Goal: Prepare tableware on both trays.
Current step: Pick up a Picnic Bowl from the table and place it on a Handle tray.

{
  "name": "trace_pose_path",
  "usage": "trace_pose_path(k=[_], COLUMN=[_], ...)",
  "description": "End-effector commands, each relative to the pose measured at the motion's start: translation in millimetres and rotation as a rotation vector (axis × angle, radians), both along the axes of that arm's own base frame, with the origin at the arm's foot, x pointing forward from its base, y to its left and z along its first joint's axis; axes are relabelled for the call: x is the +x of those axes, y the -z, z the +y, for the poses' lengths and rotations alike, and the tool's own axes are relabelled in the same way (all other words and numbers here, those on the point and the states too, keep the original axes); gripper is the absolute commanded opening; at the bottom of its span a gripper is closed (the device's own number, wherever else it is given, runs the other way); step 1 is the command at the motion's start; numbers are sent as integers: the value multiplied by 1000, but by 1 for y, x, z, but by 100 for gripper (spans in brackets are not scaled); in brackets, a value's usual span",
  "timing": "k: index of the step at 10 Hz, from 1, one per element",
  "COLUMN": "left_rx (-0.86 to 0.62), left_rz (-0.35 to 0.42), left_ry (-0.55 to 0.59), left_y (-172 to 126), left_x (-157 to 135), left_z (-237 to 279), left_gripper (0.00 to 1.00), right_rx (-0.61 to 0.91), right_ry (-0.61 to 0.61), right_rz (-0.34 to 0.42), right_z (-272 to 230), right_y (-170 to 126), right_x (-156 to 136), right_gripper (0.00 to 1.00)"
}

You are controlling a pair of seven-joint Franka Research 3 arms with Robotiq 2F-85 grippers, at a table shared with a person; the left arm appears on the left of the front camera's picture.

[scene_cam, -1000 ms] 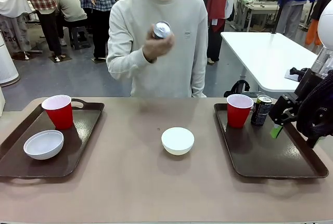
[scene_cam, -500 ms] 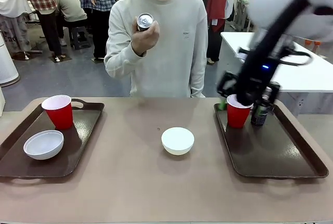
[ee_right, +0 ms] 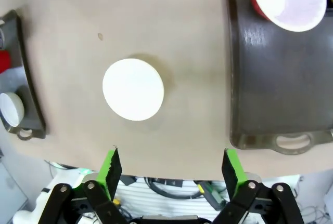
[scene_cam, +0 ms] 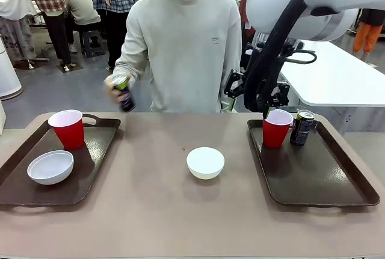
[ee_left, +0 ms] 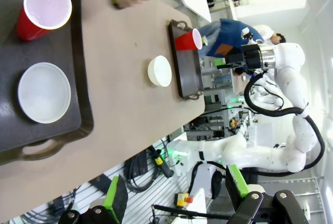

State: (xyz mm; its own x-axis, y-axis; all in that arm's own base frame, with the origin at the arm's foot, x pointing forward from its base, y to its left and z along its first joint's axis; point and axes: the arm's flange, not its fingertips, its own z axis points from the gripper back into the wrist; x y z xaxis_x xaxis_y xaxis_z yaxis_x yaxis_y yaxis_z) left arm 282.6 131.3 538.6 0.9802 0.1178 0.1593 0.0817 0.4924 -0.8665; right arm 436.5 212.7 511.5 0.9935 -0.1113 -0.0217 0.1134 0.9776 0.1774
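The left tray [scene_cam: 90, 178] carries a red cup [scene_cam: 70, 128] and a white bowl [scene_cam: 50, 167]. The right tray [scene_cam: 319, 181] carries a red cup [scene_cam: 277, 128] and a dark can [scene_cam: 302, 127]. Another white bowl [scene_cam: 205, 162] sits on the bare table between them, below my right gripper [ee_right: 170, 169], which hangs high and open. A person's hand holds a second can [scene_cam: 124, 95] just beyond the left tray's far corner. My left gripper [ee_left: 177, 190] is open, high up off to the side of the left tray [ee_left: 80, 78].
My right arm [scene_cam: 289, 6] arches over the far side of the right tray. The person stands at the far edge of the table, mid-left. A white table [scene_cam: 325, 67] stands behind on the right. Bare tabletop lies around the middle bowl.
My right arm has swung up from the right edge to above the right tray's far side. The person's hand has lowered the can from chest height towards the left tray.
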Motion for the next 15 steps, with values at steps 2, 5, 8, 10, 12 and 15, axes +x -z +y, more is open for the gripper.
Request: trace_pose_path(k=[2, 5, 8, 10, 12, 15], left_rx=[-14, -14, -14, -14, -14, -14], left_rz=[-26, -26, -26, -26, -26, -26], left_ry=[8, 8, 8, 8, 8, 8], left_y=[2, 2, 2, 2, 2, 2], left_x=[-2, -2, -2, -2, -2, -2], left_z=[-1, -1, -1, -1, -1, -1], left_gripper=[100, 100, 100, 100, 100, 100], right_rx=[0, -143, -172, -202, -154, -154], right_ry=[0, -37, -60, -64, -86, -86], right_rz=[0, -20, 73, 87, 81, 81], right_z=[0, 28, 42, 64, 49, 49], right_y=[0, 69, 108, 120, 129, 129], right_x=[0, 53, 79, 81, 76, 76], right_gripper=[100, 100, 100, 100, 100, 100])
